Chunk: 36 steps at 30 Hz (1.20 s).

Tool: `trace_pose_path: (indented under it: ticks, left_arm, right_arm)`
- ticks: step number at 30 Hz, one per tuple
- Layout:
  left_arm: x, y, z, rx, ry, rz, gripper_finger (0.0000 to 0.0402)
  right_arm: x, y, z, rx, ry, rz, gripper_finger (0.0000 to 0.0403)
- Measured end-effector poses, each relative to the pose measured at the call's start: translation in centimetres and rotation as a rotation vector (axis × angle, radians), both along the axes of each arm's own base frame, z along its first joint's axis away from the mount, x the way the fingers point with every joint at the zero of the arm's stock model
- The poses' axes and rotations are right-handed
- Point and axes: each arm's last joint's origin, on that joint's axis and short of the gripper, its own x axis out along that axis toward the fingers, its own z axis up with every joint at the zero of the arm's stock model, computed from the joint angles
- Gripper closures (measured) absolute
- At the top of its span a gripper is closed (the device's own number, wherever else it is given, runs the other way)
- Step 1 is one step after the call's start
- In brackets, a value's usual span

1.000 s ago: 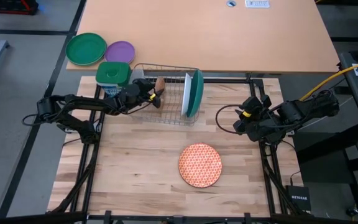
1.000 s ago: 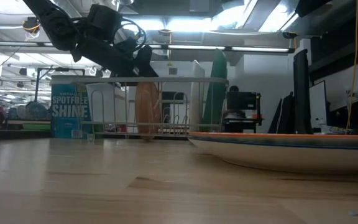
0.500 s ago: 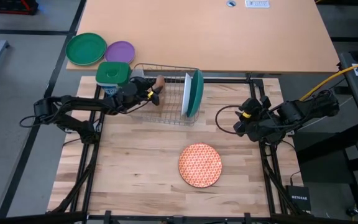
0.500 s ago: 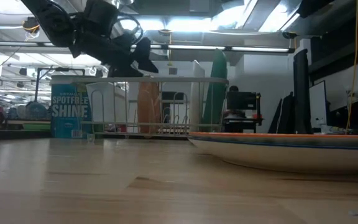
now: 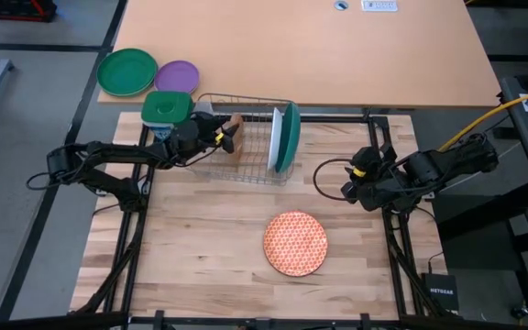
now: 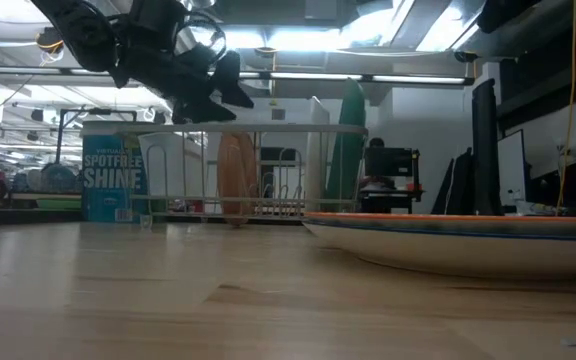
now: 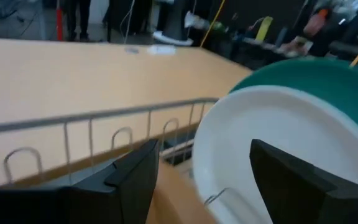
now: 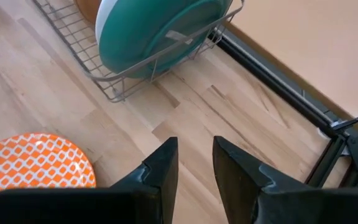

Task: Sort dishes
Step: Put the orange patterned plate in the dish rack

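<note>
**Brown plate racked, left hand let go**

Nearest on the table [image 5: 191, 238]: orange plate [image 5: 295, 243], flat, alone, well clear of the rack [image 5: 246, 137]. Not yet sorted, by the look of it; in the low view [image 6: 458, 235] filling the foreground, rim on.

Off to the right, at mid-table: right hand [image 5: 351, 183], high over the wood, empty, fingers a little parted in its own wrist view [image 8: 188, 171]. Shifted slightly inward compared with a second ago, orange plate [image 8: 33, 163] and the rack's corner both ahead of it. Possibly readying for the orange plate, though nothing firm to go on.

Farther back: rack with three plates on edge. Teal [image 5: 291, 136] at the right end, white [image 5: 275, 139] touching beside it, brown [image 5: 236, 131] in a slot toward the left end. Brown plate [image 6: 235, 172] upright between the wires in the low view.

Left hand [image 5: 218, 136] above the rack's left end, just beside the brown plate. A second ago already open at that plate; now risen off it [image 6: 213, 95], fingers spread, holding nothing. Own wrist view: open fingers [image 7: 135, 180] framing white [image 7: 260, 155] and teal [image 7: 316, 78].

Meaning: brown delivered, three of four in place, only orange left.

Beyond the rack: green tub [image 5: 166, 110], green plate [image 5: 126, 71], purple plate [image 5: 177, 76], all untouched.
</note>
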Motion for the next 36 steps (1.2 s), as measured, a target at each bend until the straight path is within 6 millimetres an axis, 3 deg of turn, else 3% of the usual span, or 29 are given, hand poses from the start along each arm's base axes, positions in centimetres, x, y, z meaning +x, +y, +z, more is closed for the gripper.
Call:
trace_pose_path:
  ticks: [7, 11, 17, 20, 26, 36]
  left_arm:
    - [0.5, -2.2, 2.7, 0.152, -0.138, -0.243, 0.0162]
    - [1.1, -5.1, 3.7, 0.237, -0.171, -0.51, 0.0162]
    - [2.2, -10.7, 3.1, 0.367, -0.096, -0.884, 0.0162]
    - [2.3, -13.5, 2.3, 0.44, -0.017, -0.999, 0.0162]
    - [2.2, -17.6, 0.9, 0.584, 0.117, -1.099, 0.0166]
    - [3.4, -19.9, -2.8, 0.571, 0.268, -1.136, 0.0192]
  right_arm:
    - [0.0, 0.1, 0.0, 0.022, 0.01, 0.008, 0.0299]
    - [0.3, 0.3, -0.1, 0.059, 0.006, 0.017, 0.0299]
    - [2.4, 1.5, -1.3, 0.151, 0.038, 0.024, 0.0299]
    - [4.2, 2.4, -3.4, 0.194, 0.095, 0.031, 0.0299]
    - [7.0, 4.2, -9.3, 0.31, 0.262, 0.039, 0.0299]
    - [8.4, 5.1, -16.6, 0.346, 0.479, -0.081, 0.0299]
